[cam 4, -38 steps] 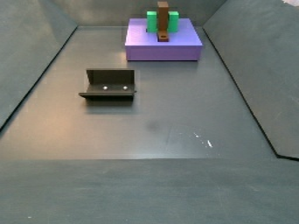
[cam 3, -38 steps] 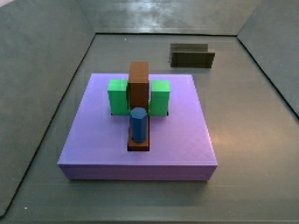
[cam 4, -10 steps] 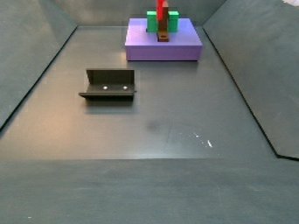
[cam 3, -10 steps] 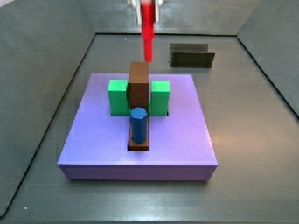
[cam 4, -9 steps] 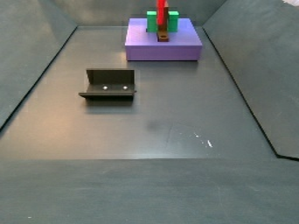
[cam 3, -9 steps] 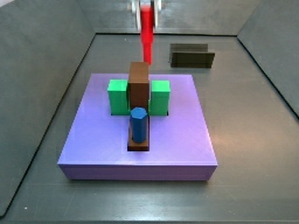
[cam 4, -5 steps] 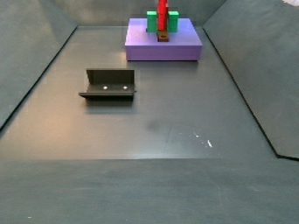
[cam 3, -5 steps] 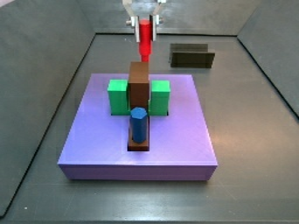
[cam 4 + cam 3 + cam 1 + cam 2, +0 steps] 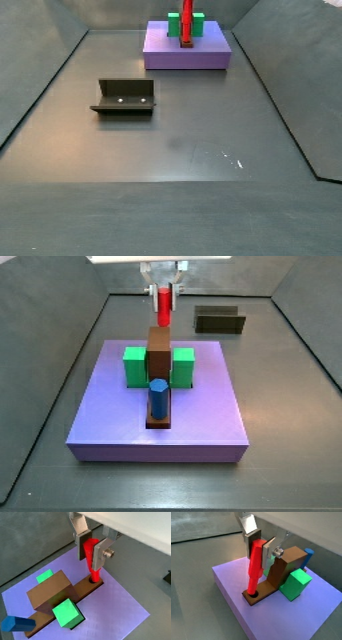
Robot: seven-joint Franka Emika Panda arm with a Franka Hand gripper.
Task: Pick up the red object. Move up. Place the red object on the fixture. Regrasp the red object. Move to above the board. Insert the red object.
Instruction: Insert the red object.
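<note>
You are looking at a purple board (image 9: 231, 587) on a grey floor, carrying two green blocks (image 9: 295, 583), a long brown bar (image 9: 57, 598) and a blue cylinder (image 9: 16, 623). The gripper (image 9: 89, 543) sits above the far end of the bar, its two silver fingers (image 9: 100, 554) clamped on the upper part of the red peg (image 9: 254, 566). The peg stands upright. In both wrist views its lower tip is just over the edge of a round hole in the end of the bar, so you can judge that insertion has not begun yet, since all of the peg stands above the hole. In a side view the peg (image 9: 164, 305) hangs just behind the bar's far end. The fixture (image 9: 124, 97), a small dark open holder, stands empty and well apart from the board, so the pickup, placing and regrasp steps look done. What remains is pushing the peg down and letting go. No brand, label or writing can be read anywhere.
</note>
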